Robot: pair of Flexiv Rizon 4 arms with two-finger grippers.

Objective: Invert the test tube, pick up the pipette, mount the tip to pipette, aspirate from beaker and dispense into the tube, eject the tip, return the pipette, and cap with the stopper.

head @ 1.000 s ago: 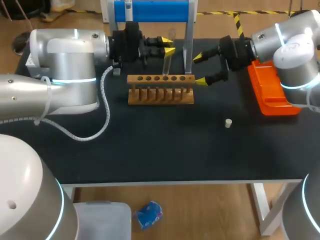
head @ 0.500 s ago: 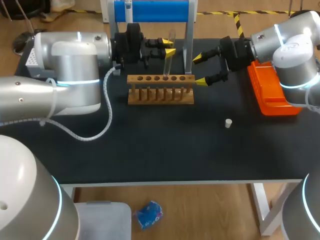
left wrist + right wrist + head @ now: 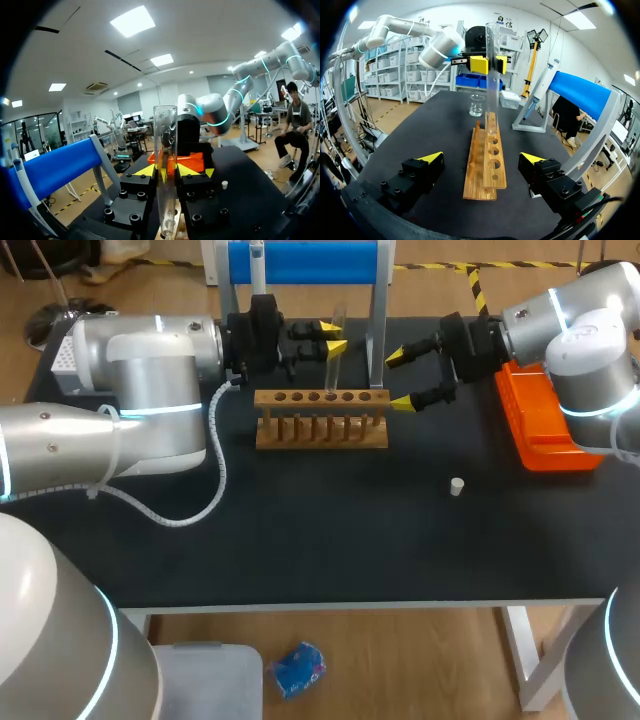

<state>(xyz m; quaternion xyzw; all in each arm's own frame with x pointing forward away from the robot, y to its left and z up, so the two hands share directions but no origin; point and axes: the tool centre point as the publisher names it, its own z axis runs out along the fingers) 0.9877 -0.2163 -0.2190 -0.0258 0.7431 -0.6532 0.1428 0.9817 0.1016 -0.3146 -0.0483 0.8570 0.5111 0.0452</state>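
- Seating of the test tube looks like the step in hand: the left gripper pinches it upright, mouth apparently up, its foot just above the wooden rack.
- Next move, as I judge it: lower the tube straight into the hole beneath, then let go; it must stay plumb or its foot will catch the hole's edge.
- Right gripper hangs at the rack's three o'clock end, fingers spread wide, holding nothing; it is nearest the rack, and the pipette hangs on the blue stand at the rack's twelve o'clock.
- Count: one test tube, one rack, one pipette, one stand.
- One stopper lies alone on the table at the rack's four o'clock, well apart from it.
- One orange open bin sits at the rack's three o'clock, by the right arm.
- One beaker stands beyond the rack's far end in the right wrist view.
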